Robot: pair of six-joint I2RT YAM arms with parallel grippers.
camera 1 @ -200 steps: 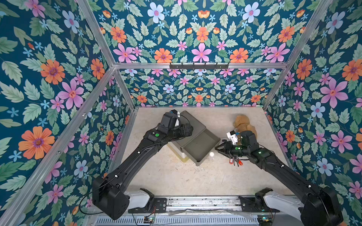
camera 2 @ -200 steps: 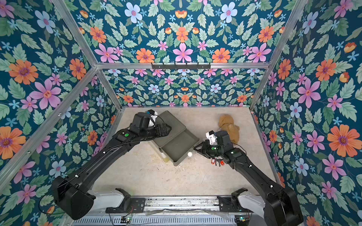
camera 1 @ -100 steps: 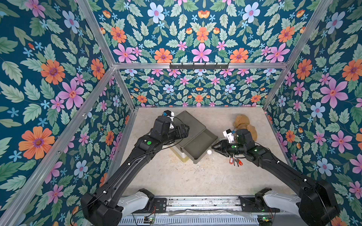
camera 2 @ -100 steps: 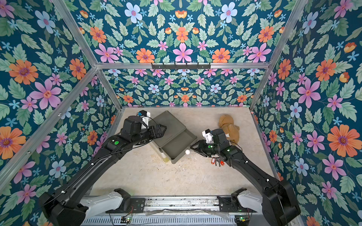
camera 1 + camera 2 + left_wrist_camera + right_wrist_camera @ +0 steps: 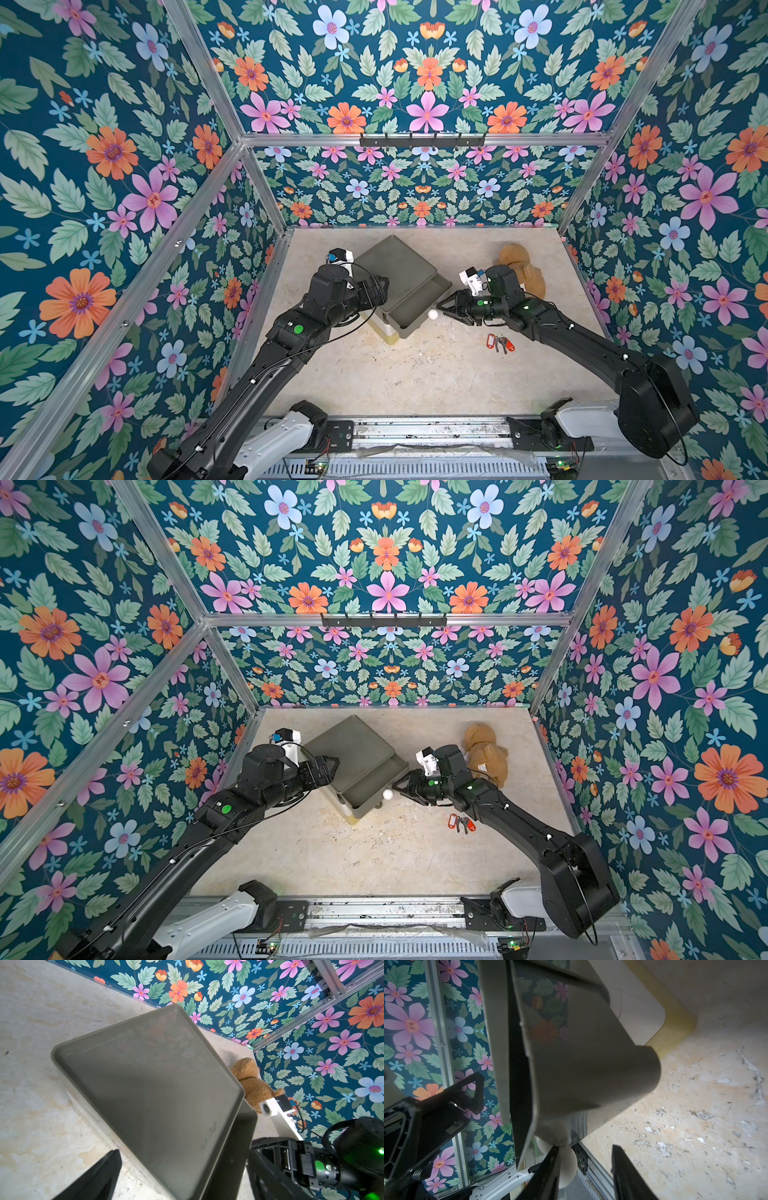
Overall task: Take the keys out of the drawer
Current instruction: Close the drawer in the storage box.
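Two keys with red tags (image 5: 500, 343) (image 5: 461, 823) lie on the table beside my right forearm. The grey drawer (image 5: 417, 309) (image 5: 370, 791) stands partly pulled out of its cabinet (image 5: 395, 266) (image 5: 149, 1084), and only a narrow strip of its inside shows. My right gripper (image 5: 446, 309) (image 5: 401, 789) (image 5: 585, 1147) is open at the drawer's white knob (image 5: 433, 314) (image 5: 568, 1167), which sits against one finger. My left gripper (image 5: 376, 291) (image 5: 328, 766) is open at the cabinet's left top edge; one finger (image 5: 99, 1174) hangs over the table beside it.
A brown teddy bear (image 5: 519, 270) (image 5: 486, 754) (image 5: 253, 1084) lies at the back right, just behind my right wrist. Floral walls close in the back and both sides. A black hook rail (image 5: 422, 139) hangs on the back wall.
The knob and drawer front have slid back toward the cabinet, with my right gripper following. My left gripper has moved toward the front along the cabinet's left edge.
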